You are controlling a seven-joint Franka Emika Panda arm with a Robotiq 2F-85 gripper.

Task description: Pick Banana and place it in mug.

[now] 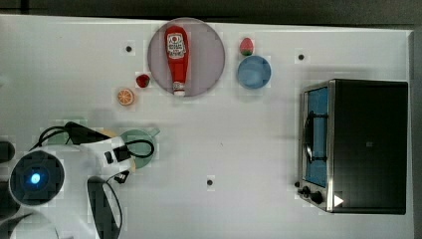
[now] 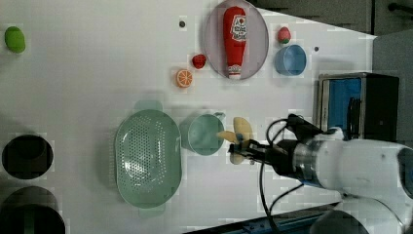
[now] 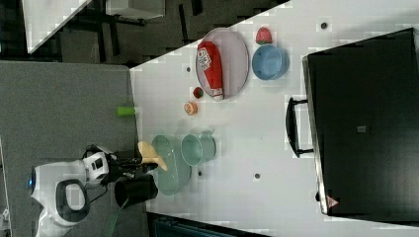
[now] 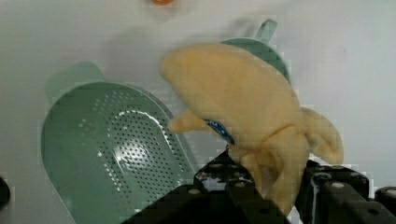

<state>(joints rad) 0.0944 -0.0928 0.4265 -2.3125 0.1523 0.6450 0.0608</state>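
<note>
Fingers (image 4: 268,186): clamped on the banana (image 4: 243,116), gripping its lower end.
Banana: carried aloft beside the mug (image 2: 204,134), ready to drop in.

We read this as robot lab with mock kitchen setup: white table (image 1: 249,149) with bolt holes, toaster oven (image 1: 356,145) at top view's right edge, toy food, ketchup bottle (image 1: 177,59) on plate (image 1: 209,55) near far edge, grey floor (image 3: 64,113), second table corner.

in the left view, the basket (image 2: 147,158) lies just left of the mug (image 2: 204,134), the held banana (image 2: 239,138) at its right, the ketchup bottle (image 2: 234,41) on the plate (image 2: 213,44) above.
</note>
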